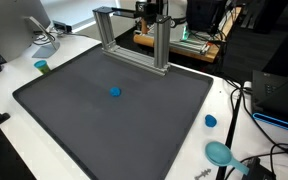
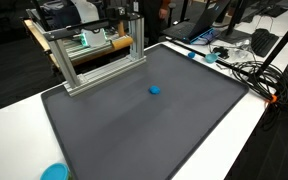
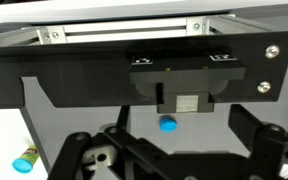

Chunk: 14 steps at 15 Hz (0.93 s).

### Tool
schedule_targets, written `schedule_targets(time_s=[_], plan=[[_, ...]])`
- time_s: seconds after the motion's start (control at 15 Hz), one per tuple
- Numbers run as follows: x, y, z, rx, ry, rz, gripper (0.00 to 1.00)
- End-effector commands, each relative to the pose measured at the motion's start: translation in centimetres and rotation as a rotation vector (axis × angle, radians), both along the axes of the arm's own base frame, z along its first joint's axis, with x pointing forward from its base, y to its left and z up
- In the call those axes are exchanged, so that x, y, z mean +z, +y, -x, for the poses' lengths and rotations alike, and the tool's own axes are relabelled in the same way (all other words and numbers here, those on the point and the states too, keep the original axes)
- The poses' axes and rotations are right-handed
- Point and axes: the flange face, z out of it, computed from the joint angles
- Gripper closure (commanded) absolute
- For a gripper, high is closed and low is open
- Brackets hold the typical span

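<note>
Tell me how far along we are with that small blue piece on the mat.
Done: nothing visible yet; the small blue piece lies untouched in the middle of the mat. In hand: the gripper is open and empty, raised above the metal frame, with the piece in sight past it in the wrist view. Left: the whole approach and any grasp.

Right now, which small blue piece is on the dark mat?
The blue piece near the middle of the mat. The other blue piece lies off it, on the white table past the mat's edge.
</note>
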Motion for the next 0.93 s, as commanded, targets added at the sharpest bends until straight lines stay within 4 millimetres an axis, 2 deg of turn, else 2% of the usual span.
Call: schedule_targets(time_s=[0.0, 0.2, 0.53, 0.6, 0.67, 0.73, 0.87], plan=[[-0.9, -0.3, 0.6, 0.004, -0.052, -0.02, 0.0], [-1.8, -0.8, 1.0, -0.017, -0.075, -0.024, 0.0], [-3.0, -0.7, 2.9, -0.083, -0.059, -0.032, 0.0], [-1.8, -0.4, 1.9, -0.087, -0.065, -0.039, 0.0], [-1.7, -0.2, 2.0, -0.084, -0.075, -0.045, 0.0], [-2.5, -0.6, 1.7, -0.069, -0.048, -0.022, 0.0], [-2.0, -0.5, 1.7, -0.069, -0.059, -0.024, 0.0]])
